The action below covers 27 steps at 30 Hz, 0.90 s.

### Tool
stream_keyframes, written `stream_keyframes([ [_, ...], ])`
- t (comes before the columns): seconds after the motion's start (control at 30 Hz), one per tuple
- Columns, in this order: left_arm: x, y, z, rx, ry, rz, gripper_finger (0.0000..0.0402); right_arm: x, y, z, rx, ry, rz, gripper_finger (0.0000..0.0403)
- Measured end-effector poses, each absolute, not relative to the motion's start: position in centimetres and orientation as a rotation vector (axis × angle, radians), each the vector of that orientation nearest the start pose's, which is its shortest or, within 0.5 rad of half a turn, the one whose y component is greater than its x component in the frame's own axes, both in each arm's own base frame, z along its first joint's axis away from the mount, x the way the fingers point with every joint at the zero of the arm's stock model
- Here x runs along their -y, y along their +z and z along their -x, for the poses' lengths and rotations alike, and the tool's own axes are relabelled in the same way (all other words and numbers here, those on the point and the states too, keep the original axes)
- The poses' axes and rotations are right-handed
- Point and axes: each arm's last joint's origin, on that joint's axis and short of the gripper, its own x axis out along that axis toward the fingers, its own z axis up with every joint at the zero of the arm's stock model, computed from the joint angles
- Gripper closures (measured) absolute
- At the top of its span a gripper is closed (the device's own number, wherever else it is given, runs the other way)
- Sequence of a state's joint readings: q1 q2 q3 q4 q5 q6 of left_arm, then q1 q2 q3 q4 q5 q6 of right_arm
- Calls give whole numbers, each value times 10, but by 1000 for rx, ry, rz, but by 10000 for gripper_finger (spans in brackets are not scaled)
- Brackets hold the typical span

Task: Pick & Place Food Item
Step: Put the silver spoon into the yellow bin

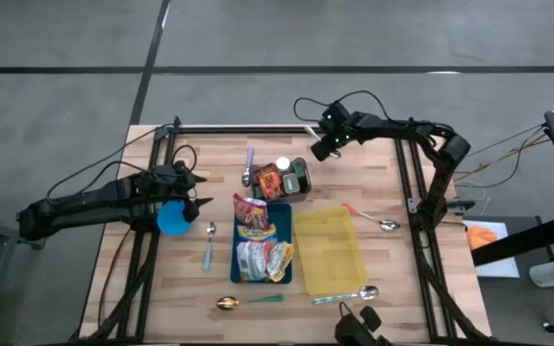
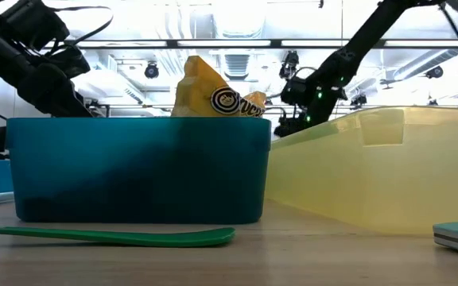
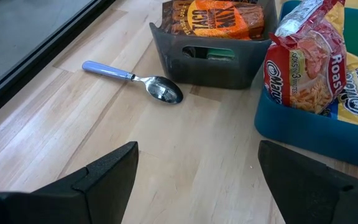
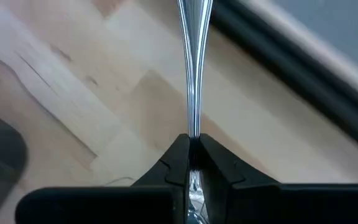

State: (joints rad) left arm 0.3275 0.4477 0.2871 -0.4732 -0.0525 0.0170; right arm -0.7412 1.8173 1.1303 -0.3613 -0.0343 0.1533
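My right gripper [image 4: 193, 142] hangs over the table's far edge beyond the dark grey bin [image 1: 289, 180], shut on a thin shiny metal utensil [image 4: 194, 68]. The utensil's narrow shaft shows; both of its ends are in view. Food packets fill the grey bin, an orange one [image 3: 219, 17] on top. Ramen packets [image 1: 255, 219] stand and lie in the blue bin [image 1: 279, 210]. My left gripper [image 3: 197, 168] waits open at the table's left, pointing toward a blue-handled spoon [image 3: 138, 79] and the grey bin [image 3: 213, 59]. My right gripper pinches the metal utensil's thin shaft [image 4: 194, 127] between its two fingertips. The fingers come slanting down from above, and the shaft runs on straight ahead of them. Whether its far end rests on the table, I cannot tell.
A yellow tray [image 1: 330, 252] lies right of the blue bin. A blue cup [image 1: 172, 218] stands by my left gripper. Spoons lie scattered: one [image 1: 209, 242] left of the blue bin, a green-handled one [image 1: 248, 302] and another [image 1: 346, 295] near the front edge, one [image 1: 373, 218] at the right.
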Motion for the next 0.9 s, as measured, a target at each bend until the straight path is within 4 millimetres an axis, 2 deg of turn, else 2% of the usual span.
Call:
stream_keyframes([
  [0.1, -37, 181, -105, -634, 361, 71, 66, 239, 186, -263, -879, -742, -547, 385],
  [0.23, -37, 181, -105, -634, 361, 71, 66, 225, 212, -257, -799, -741, -534, 385],
  [0.53, -37, 181, -105, -635, 361, 71, 66, 165, 247, -252, -688, -647, -520, 386],
  [0.7, -37, 181, -105, -634, 362, 71, 66, 123, 251, -243, -648, -662, -537, 386],
  [0.9, -37, 181, -105, -634, 361, 71, 66, 72, 236, -229, -631, -663, -627, 386],
])
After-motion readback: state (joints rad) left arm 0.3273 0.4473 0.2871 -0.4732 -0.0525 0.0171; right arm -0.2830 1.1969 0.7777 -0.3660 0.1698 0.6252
